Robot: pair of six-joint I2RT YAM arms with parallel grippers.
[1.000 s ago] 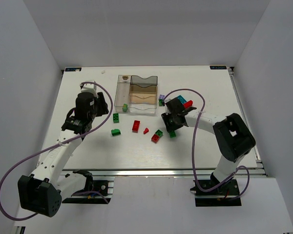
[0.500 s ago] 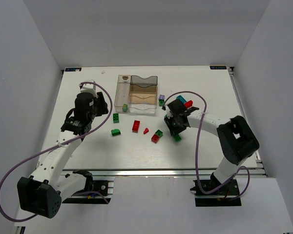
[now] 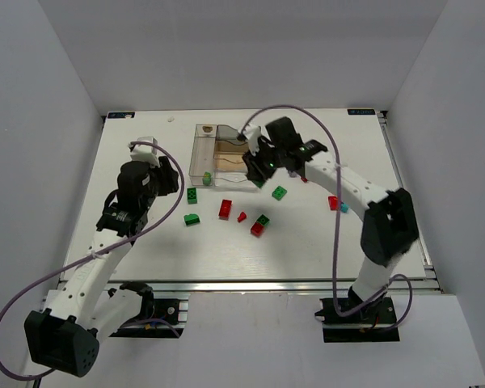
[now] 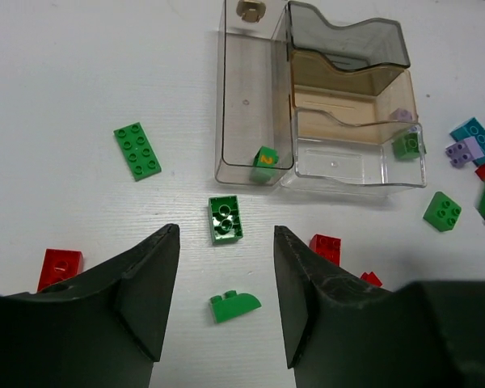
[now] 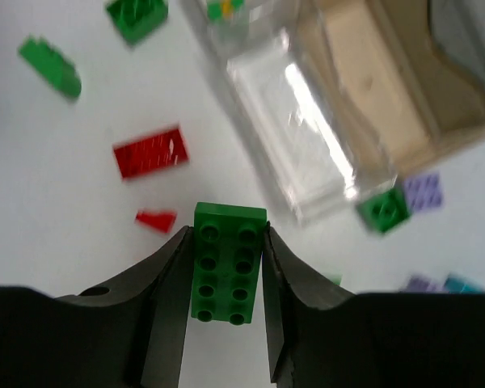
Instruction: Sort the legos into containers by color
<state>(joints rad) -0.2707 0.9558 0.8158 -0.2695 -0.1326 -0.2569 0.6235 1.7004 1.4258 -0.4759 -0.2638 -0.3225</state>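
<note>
Right tool (image 5: 225,242), green brick (image 5: 226,267) pinched within — near the tray (image 5: 372,81)

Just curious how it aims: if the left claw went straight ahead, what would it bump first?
Likely the tray, passing over the small rounded green brick and the flat green brick on the way. The claw is high over the table.

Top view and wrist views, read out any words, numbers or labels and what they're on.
None can be read.
Small stickers on the table's far corners: too small to read.
Orange mark on the green brick in the tray's long compartment: too blurred to read.
</note>
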